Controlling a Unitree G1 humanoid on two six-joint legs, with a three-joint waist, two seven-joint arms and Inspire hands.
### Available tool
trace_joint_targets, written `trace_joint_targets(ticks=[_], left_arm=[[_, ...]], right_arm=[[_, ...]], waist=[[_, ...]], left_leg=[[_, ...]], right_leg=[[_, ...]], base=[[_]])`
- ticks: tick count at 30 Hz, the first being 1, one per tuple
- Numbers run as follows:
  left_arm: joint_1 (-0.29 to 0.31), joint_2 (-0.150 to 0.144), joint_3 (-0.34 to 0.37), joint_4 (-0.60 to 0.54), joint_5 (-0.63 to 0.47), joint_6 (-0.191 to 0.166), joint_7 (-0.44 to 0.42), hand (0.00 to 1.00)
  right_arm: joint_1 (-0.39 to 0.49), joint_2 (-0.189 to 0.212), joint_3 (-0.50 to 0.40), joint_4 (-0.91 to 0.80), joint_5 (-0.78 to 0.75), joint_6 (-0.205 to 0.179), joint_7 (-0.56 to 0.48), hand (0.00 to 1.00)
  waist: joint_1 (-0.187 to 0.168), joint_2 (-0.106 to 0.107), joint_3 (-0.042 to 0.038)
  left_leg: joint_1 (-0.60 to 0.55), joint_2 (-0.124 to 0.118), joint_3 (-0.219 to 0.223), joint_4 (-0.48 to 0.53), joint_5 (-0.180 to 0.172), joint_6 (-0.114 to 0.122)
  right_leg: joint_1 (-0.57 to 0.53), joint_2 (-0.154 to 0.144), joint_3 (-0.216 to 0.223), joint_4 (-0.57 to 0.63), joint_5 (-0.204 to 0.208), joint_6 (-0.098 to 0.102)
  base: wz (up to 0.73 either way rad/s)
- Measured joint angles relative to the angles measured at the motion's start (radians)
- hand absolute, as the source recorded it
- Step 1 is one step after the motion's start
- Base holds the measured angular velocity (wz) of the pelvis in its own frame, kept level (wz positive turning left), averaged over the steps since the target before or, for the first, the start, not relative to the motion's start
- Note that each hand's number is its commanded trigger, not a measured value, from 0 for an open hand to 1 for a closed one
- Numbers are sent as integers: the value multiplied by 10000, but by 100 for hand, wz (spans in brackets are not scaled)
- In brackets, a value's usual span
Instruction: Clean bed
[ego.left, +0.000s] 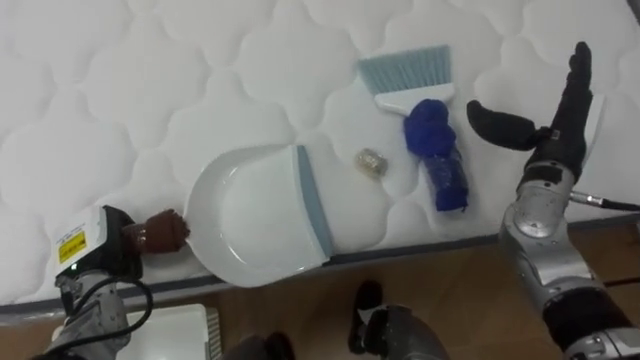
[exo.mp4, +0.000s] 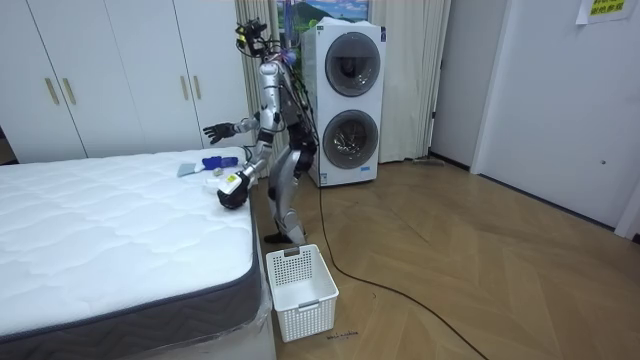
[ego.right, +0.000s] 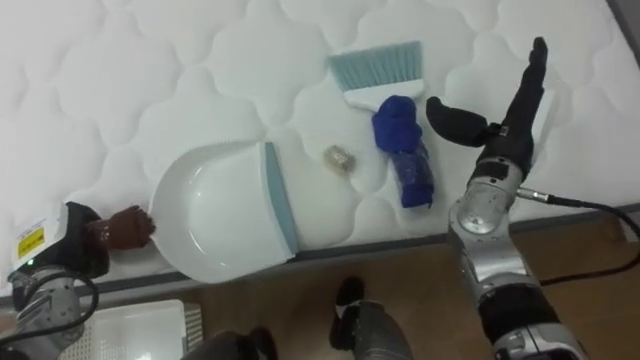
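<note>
A white dustpan (ego.left: 250, 215) with a grey-blue lip lies near the edge of the white quilted mattress (ego.left: 150, 80). My left hand (ego.left: 100, 248) is shut on its brown handle (ego.left: 162, 232) at the lower left. A small crumpled scrap (ego.left: 371, 161) sits just right of the pan's lip. Beyond it lies a hand brush (ego.left: 432, 140) with a blue handle and pale blue bristles pointing away from me. My right hand (ego.left: 562, 115) hovers right of the brush, open, thumb spread towards the handle without touching it. In the room view I stand at the bed's side, near its corner.
A white slatted basket (exo.mp4: 300, 288) stands on the wooden floor by the bed's corner, below my left arm. Stacked washing machines (exo.mp4: 345, 100) are behind me, and white wardrobes (exo.mp4: 120, 70) line the far wall. The mattress edge (ego.left: 420, 248) runs close to my body.
</note>
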Motion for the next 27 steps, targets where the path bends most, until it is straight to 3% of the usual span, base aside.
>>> trace_joint_targets(ticks=[11,19,21,27], left_arm=[[-335,8,-249,32,-80,-71,-244,100],[-563,15,-398,-49,-193,-244,-208,100],[-654,14,-419,-58,-197,-252,-196,100],[-685,15,-462,-73,-198,-291,-199,100]], right_arm=[[-437,-39,662,1516,1197,53,888,0],[-727,-76,855,2125,1643,92,1491,0],[-824,-75,861,2271,1705,216,1685,0],[-834,-73,1143,2521,1923,466,2101,0]], waist=[[296,14,33],[340,-34,78],[331,-58,130],[338,-64,133]], left_leg=[[-255,71,-102,205,-8,10],[-650,29,-90,410,-7,9],[-702,-25,-97,393,-7,8],[-713,-41,-104,369,-8,8]], right_leg=[[-123,-54,-159,132,-96,-31],[-537,-341,-315,593,-319,-69],[-602,-426,-334,672,-388,-77],[-602,-450,-360,668,-393,-78]], base=[[4],[11],[9],[2]])
